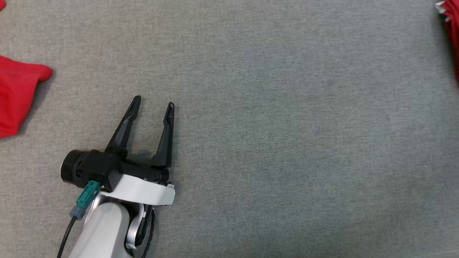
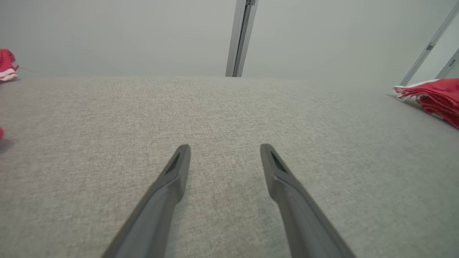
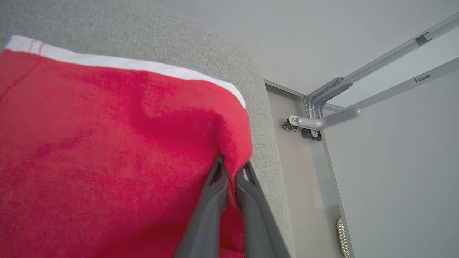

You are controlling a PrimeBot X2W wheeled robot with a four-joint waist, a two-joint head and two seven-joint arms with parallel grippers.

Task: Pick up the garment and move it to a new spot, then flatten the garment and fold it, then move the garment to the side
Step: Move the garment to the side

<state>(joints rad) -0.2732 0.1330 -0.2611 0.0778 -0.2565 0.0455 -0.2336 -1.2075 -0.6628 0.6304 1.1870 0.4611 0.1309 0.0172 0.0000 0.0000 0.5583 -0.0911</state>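
**Item: garment** (image 3: 107,143). Red knit with a white band along one hem. In the right wrist view it lies draped over the rounded corner of the table, spreading from 9 to 6 o'clock.

**Right gripper** (image 3: 233,165). Clamped on a fold of the garment's red edge at the table's rim, fingers all but touching, with cloth bunched over the tips.

**Left gripper** (image 1: 154,102). At 7 o'clock in the head view, fingers spread wide and holding nothing. It sits low over bare fabric, well apart from any cloth.

**Progress, as judged.** The work is nearly done: the garment is folded and moved to the side, still pinched but about to be let go. Carrying it to a new spot, flattening and folding are done; setting it aside is nearly finished. The right side of the table looks the likely spot.

**Other cloth.** A red cloth (image 1: 18,93) lies at 9 o'clock in the head view, cut by the edge. A red-and-white heap (image 1: 451,18) sits at 2 o'clock; it may be the gripped garment, but too little of it shows to say.

**Surface.** The table surface (image 1: 287,125) is grey woven fabric, flat and unwrinkled, with a curved corner.

**Room.** Plain pale wall (image 2: 107,36). A metal post (image 2: 240,36) stands at 12 o'clock in the left wrist view. Grey frame rails (image 3: 387,53) run toward 2 o'clock in the right wrist view, with a caster (image 3: 308,133) at their foot and pale floor (image 3: 297,179) beneath.
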